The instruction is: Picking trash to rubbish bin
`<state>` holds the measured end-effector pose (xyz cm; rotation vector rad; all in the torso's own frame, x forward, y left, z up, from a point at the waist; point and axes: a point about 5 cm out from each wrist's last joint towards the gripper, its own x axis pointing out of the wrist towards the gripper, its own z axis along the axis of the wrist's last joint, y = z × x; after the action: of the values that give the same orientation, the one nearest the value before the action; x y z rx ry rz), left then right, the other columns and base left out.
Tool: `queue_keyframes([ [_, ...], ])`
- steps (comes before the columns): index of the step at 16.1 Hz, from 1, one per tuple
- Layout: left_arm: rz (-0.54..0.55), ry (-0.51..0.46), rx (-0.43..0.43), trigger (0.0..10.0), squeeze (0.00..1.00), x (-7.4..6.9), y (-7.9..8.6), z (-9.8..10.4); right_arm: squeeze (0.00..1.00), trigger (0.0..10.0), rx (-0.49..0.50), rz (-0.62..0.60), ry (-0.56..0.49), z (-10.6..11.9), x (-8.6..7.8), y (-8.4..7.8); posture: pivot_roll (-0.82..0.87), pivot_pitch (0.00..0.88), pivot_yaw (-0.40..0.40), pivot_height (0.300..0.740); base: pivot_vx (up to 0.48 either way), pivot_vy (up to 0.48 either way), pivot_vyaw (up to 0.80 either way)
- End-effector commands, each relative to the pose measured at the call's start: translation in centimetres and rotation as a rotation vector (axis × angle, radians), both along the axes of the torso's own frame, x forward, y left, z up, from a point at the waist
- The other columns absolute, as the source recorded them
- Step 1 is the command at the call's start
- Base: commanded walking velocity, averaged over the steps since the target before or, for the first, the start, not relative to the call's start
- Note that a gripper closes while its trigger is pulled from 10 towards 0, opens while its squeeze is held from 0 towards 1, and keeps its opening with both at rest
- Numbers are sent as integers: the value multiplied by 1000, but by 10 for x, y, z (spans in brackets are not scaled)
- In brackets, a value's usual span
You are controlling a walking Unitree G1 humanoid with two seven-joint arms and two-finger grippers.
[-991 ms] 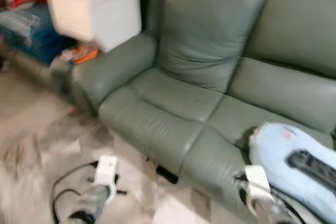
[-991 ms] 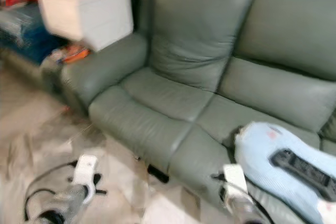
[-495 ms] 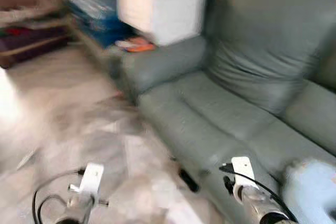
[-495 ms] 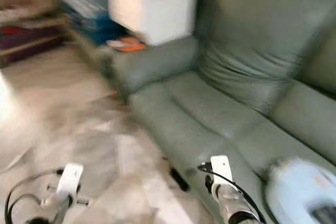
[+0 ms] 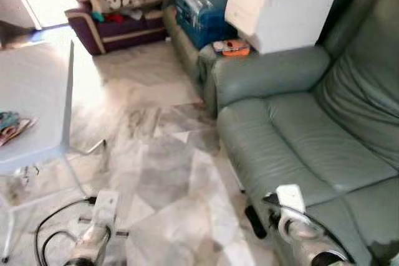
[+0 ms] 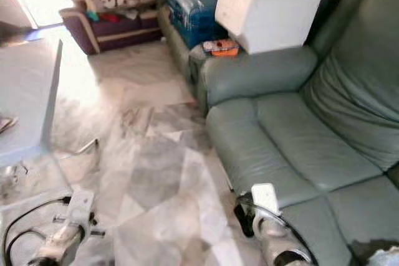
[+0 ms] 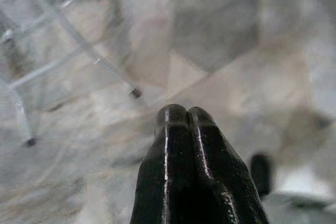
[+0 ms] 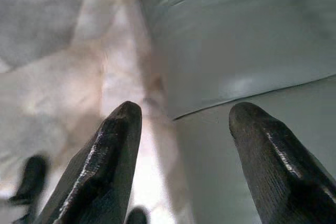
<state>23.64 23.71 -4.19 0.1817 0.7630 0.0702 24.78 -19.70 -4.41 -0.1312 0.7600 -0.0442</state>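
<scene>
My left gripper (image 7: 181, 115) is shut with nothing between its fingers and hangs low over the marble floor (image 5: 168, 179). Beside the front of the green sofa (image 5: 293, 147), my right gripper (image 8: 187, 109) is open and holds nothing. Both silver arms, left (image 5: 100, 228) and right (image 5: 293, 222), hang at the lower edge of the eye views. A small orange item (image 5: 232, 47) lies on the sofa's armrest. A crumpled colourful item (image 5: 14, 126) lies on a white table (image 5: 37, 85) at the left.
A white box (image 5: 280, 7) stands on the armrest, with a blue suitcase (image 5: 199, 10) behind it. A purple bench (image 5: 118, 26) piled with things is at the far back. A small black object (image 5: 254, 221) lies on the floor by the sofa's base.
The camera has swung left: the sofa has slid to the right, the light-blue cushion has left the picture, and the table and purple bench have come in. Both arms still hang.
</scene>
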Motion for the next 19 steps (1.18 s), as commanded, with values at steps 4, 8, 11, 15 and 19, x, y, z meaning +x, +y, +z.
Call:
queue_keyframes([
  [4, -26, -341, -81, 10000, 0, 49, 0, 50, 0, 10000, 42, 3, -315, 51, 53, 7, 3, 0, -1, 740, 0, 0, 0],
  [8, -68, -632, -69, 10000, 0, 82, -16, 98, 0, 10000, 5, 40, -589, 98, 79, 17, -10, 0, -25, 740, 0, 0, 0],
  [11, -129, -845, -83, 10000, 0, 95, -39, 138, 0, 10000, -82, 35, -775, 137, 89, 15, -14, 0, -30, 740, 0, 0, 0],
  [15, -148, -970, -80, 10000, 0, 66, -32, 162, 0, 10000, -98, 87, -853, 161, 58, 4, -17, 0, -32, 740, 0, 0, 0],
  [19, -190, -863, -13, 10000, 0, 20, -13, 147, 0, 10000, -74, 134, -794, 162, 11, -8, -36, 0, -26, 740, 0, 0, 0],
])
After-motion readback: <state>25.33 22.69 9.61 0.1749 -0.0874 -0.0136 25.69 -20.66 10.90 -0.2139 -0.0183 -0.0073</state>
